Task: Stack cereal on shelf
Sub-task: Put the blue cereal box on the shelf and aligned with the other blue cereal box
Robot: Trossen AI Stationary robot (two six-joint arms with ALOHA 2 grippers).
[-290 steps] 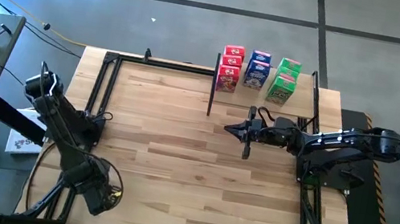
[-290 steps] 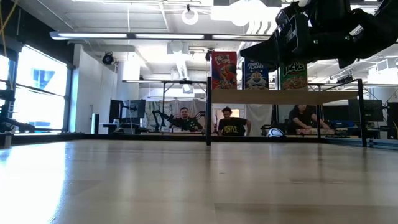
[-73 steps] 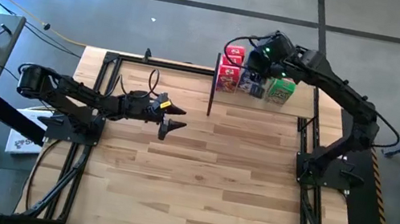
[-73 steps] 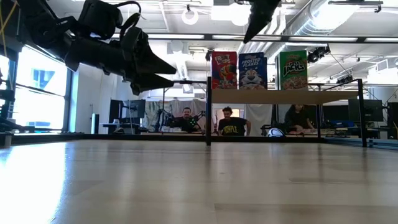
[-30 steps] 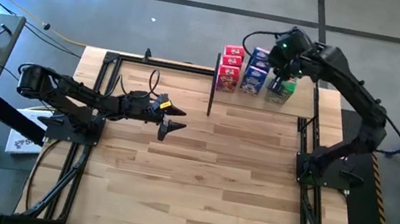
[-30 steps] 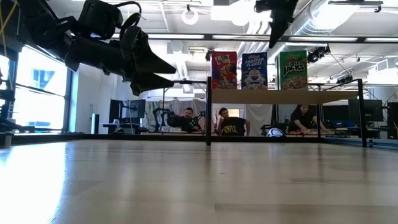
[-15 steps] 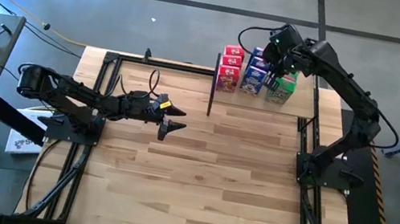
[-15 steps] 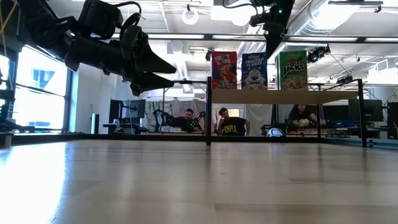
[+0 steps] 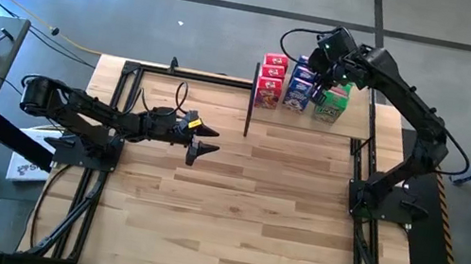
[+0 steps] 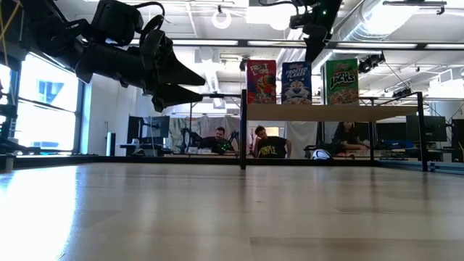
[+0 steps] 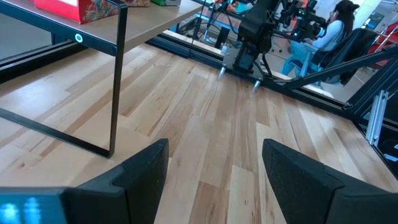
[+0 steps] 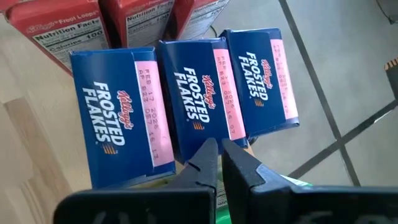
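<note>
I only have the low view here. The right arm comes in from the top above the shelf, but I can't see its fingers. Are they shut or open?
Observer: Shut. In its wrist view the right gripper has both fingers together, holding nothing.
Operator: What is under it?
Observer: Three blue boxes side by side, tops up; its tips point at the middle one.
Operator: And the left arm?
Observer: The left gripper hangs open over bare tabletop, away from the shelf, empty.
</note>
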